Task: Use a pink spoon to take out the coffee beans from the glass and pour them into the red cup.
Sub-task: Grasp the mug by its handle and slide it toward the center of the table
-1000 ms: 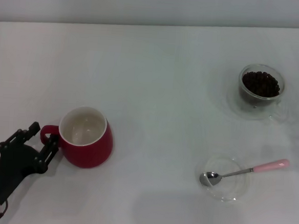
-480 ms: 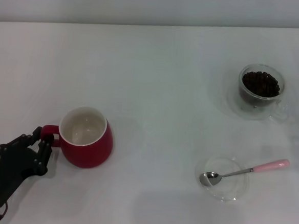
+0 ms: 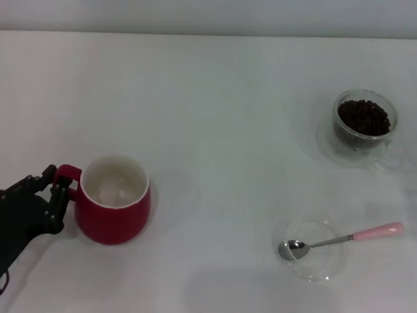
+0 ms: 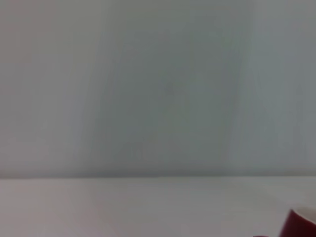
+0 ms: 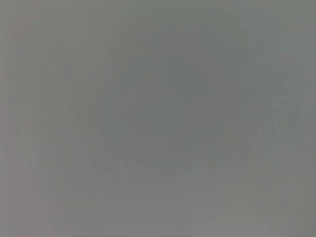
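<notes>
At lower left of the frame, the left gripper (image 3: 57, 189) pinches the red cup (image 3: 112, 201) by its handle, apparently to reposition it, while the pink spoon (image 3: 338, 240) rests in a glass dish (image 3: 327, 269) at lower right, the glass (image 3: 364, 123) of coffee beans (image 3: 364, 116) on the counter (image 3: 218, 114) above it.

Looks like a lab/test setup, not a home: plain white table (image 3: 220, 93) w/ bare pale wall (image 4: 158, 84) behind, black robot arm at edge, only a few props laid out, no furnishings.
</notes>
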{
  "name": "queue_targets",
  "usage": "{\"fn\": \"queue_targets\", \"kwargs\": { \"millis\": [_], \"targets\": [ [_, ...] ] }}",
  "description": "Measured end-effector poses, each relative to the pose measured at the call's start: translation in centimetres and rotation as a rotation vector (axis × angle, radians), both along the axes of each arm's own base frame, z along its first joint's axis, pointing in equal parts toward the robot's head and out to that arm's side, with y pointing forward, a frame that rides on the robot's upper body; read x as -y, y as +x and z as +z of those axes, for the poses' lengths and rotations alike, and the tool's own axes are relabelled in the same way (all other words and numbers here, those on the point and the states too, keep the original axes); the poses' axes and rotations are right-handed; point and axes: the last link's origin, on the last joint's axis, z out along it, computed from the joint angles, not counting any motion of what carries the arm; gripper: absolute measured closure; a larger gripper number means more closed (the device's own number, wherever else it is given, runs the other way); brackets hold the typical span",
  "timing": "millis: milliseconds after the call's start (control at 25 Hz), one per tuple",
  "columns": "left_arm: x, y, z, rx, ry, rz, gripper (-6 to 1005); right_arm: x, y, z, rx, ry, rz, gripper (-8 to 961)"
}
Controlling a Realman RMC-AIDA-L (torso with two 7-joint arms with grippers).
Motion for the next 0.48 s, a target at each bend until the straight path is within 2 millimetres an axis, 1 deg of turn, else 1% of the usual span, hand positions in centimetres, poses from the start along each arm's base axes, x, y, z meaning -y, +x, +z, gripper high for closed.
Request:
{"fn": "queue_targets", "kwargs": {
  "millis": [120, 280, 480],
  "targets": [
    [-0.6, 0.5, 0.0, -0.004, -0.006, -0.029, 812, 0.0, 0.0, 0.1, 0.0, 0.001, 0.002, 299],
    [-1.6, 1.7, 0.0, 0.003, -0.016, -0.087, 813, -0.1, -0.1, 0.1, 0.001, 0.0, 0.006, 299],
    [-3.7, 3.5, -0.2, 0.002, -0.033, -0.156, 815, -0.5, -0.4, -0.1, 0.001, -0.008, 0.018, 299]
  ]
}}
